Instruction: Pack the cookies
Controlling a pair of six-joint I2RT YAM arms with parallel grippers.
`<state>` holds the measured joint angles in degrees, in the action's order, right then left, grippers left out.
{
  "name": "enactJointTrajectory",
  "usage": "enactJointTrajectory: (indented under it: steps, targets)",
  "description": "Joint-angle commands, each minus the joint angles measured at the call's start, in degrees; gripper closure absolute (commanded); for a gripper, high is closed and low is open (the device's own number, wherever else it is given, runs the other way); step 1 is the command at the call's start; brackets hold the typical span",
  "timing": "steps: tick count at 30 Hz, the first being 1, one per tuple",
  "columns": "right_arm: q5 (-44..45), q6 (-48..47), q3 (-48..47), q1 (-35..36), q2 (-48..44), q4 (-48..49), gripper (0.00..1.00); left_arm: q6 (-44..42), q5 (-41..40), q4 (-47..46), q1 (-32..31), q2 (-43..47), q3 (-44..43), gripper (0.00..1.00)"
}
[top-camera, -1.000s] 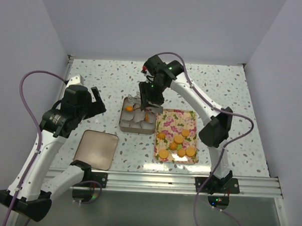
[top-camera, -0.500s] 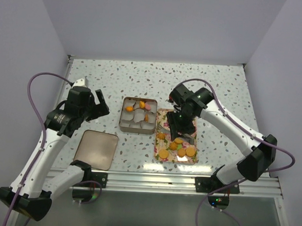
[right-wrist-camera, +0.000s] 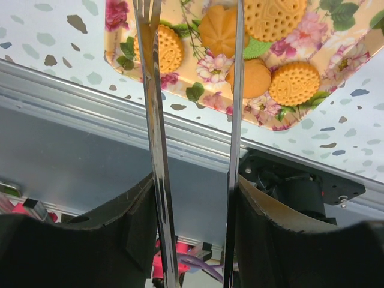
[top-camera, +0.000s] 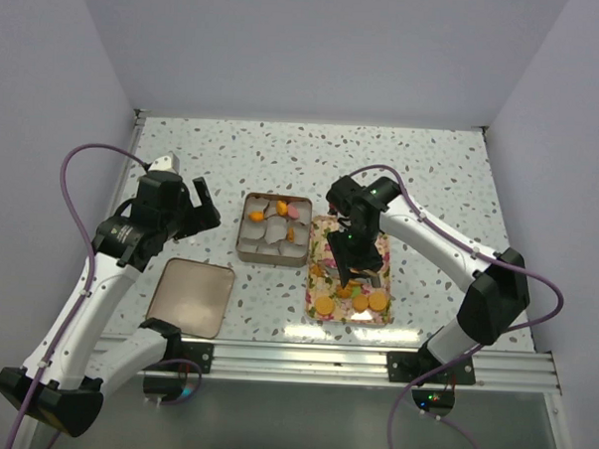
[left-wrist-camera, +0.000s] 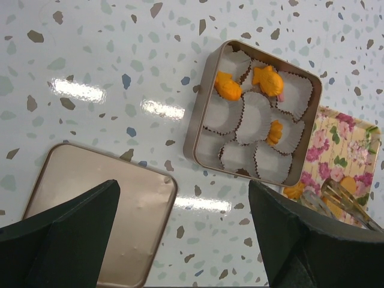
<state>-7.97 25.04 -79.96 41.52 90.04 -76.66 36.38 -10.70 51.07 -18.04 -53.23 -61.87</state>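
Top external view, working out from the near edge. A metal rail (top-camera: 304, 359) runs along the front of the bench (top-camera: 431, 171), with both arm bases bolted to it.

Just beyond the rail, on the left, a flat lid (top-camera: 190, 297) lies on the bench, apart from the other things. To its right is a flowered tray (top-camera: 373, 250), its long side running away from the rail. Most of the cookies (top-camera: 324, 305) sit at the tray's near end. They are round orange discs, close together, and some touch.

Low over the middle of the tray, the right hand (top-camera: 356, 259) blocks the view of whatever lies under it. It is clamped on a pair of metal tongs (right-wrist-camera: 157, 180). In the right wrist view the two tong arms stand apart with their tips over the tray's near end. One arm crosses an orange cookie and nothing is caught between the arms. Cannot tell whether the tips touch the tray.

Further out, just beside the tray on its left, is a square tin (top-camera: 244, 244) packed with white paper cups (top-camera: 271, 245). The left wrist view shows three orange cookies in the cups, with a pink one against one of them.

The left hand (top-camera: 196, 208) hangs above the bench, left of the tin and apart from it. Its fingers are spread wide and hold nothing.

Farthest out, the speckled bench runs to the pale walls (top-camera: 287, 45).
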Motion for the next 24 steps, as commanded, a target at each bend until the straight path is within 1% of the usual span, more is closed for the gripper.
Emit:
enactJointTrajectory:
  steps: [1, 9, 24]
  targets:
    - [1.0, -1.9, -3.2, -0.1, 2.0, -0.2, 0.5, -0.3, -0.3, -1.6, 0.3, 1.1, 0.5, 0.06]
    - [0.4, -2.7, -3.7, 0.0, 4.6, 0.0, 0.5, -0.1, -0.9, -1.6, 0.3, 2.5, 2.6, 0.06]
    - [-1.9, -1.6, -6.8, 1.7, 7.3, -0.1, 0.49, -1.8, -1.7, -2.5, 0.3, 1.9, 2.7, 0.06]
